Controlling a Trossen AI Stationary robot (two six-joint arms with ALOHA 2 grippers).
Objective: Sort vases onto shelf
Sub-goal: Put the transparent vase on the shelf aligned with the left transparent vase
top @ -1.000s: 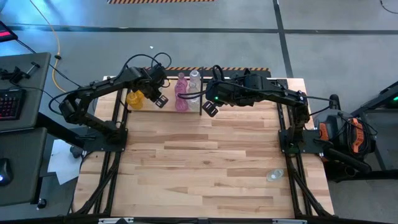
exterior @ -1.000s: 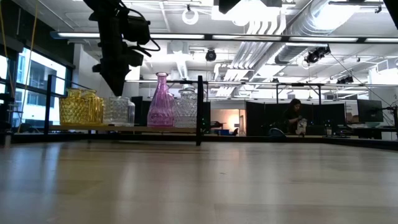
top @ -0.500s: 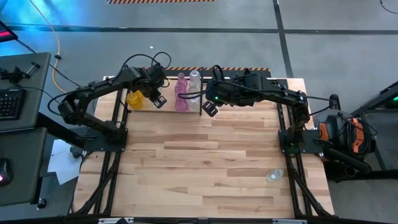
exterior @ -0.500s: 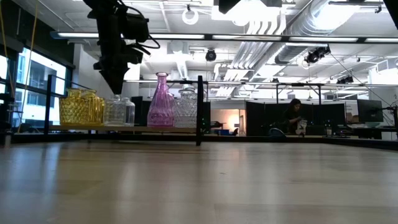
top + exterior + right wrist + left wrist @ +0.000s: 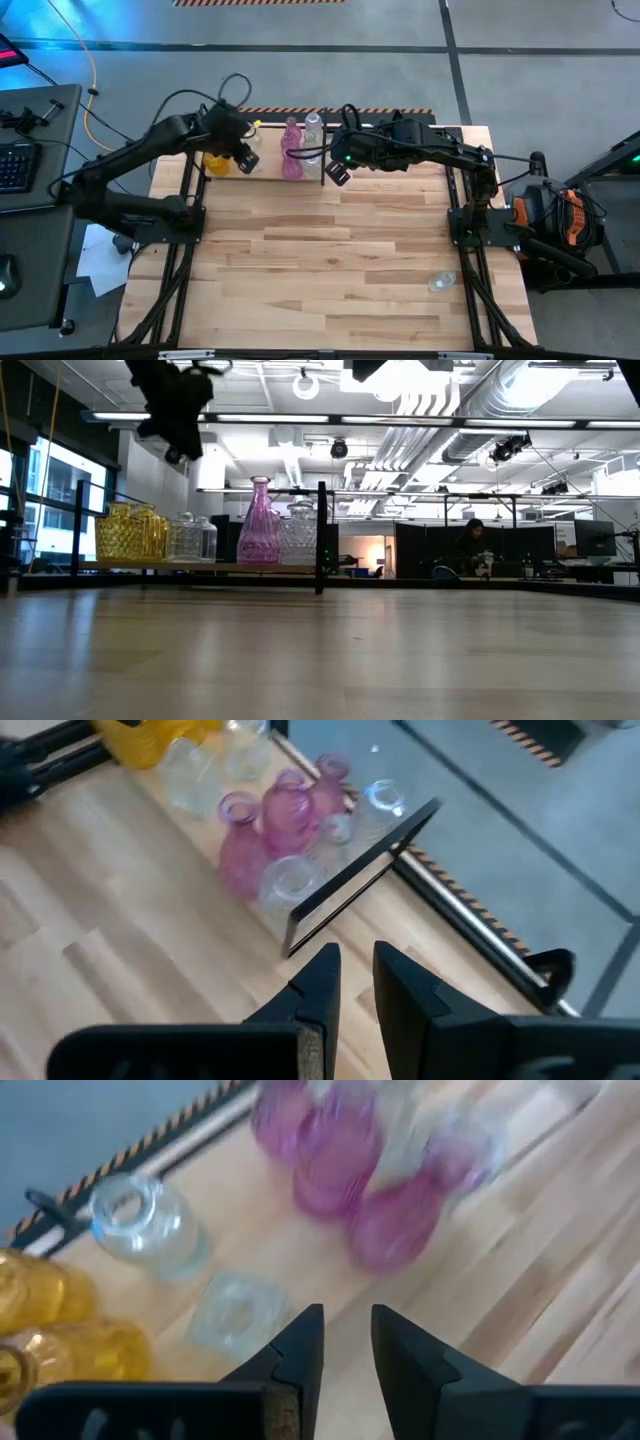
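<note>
The shelf [image 5: 268,172] stands at the table's far edge with a black upright divider [image 5: 321,535]. On its board, left of the divider, stand amber vases [image 5: 130,532], clear vases [image 5: 190,538] and pink vases [image 5: 258,522] on their bases. My left gripper [image 5: 347,1325] hangs open above the clear vases [image 5: 235,1310], with nothing between its fingers; the high view shows my left gripper [image 5: 243,158] over the shelf's left part. My right gripper [image 5: 355,965] waits by the divider [image 5: 360,870], narrowly open and empty.
One clear vase [image 5: 441,282] lies on its side on the butcher-block tabletop [image 5: 320,270] near the right edge. The arms' black frames stand along both side edges. The bare tabletop right of the divider lies under my right arm [image 5: 420,145].
My left gripper has risen from just above the clear vases on the shelf and drawn back toward the table's left, tipping less steeply downward. The vases stand still on the board.
</note>
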